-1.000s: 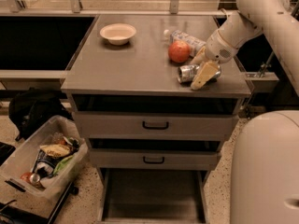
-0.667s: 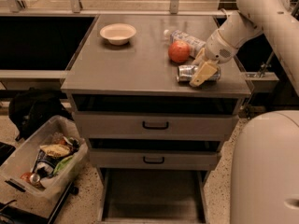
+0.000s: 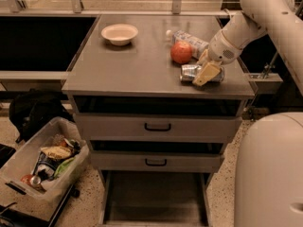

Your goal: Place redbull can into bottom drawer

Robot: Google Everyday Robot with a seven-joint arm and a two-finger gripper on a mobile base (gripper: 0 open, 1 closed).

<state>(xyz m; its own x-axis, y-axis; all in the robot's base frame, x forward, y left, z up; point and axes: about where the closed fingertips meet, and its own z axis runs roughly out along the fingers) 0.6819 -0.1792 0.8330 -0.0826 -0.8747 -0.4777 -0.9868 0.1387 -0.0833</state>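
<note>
— One bowl (image 3: pixel 119 33) sits back left on the cabinet (image 3: pixel 142 67) top. At the cabinet's foot, the bottom drawer (image 3: pixel 156 200) is pulled out, floor bare, ready to receive.

— Right of middle on top there's the apple (image 3: pixel 181 52), then the can (image 3: pixel 188 72) on its side near the front edge. The gripper (image 3: pixel 204 74) is down on the can's right end, angled in from the cabinet's right. The can is gripped.

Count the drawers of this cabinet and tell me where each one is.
3. The upper drawer sits under the cabinet top, the middle drawer below it, the bottom drawer pulled out near the floor. The gripper is at the can on the cabinet top.
</note>
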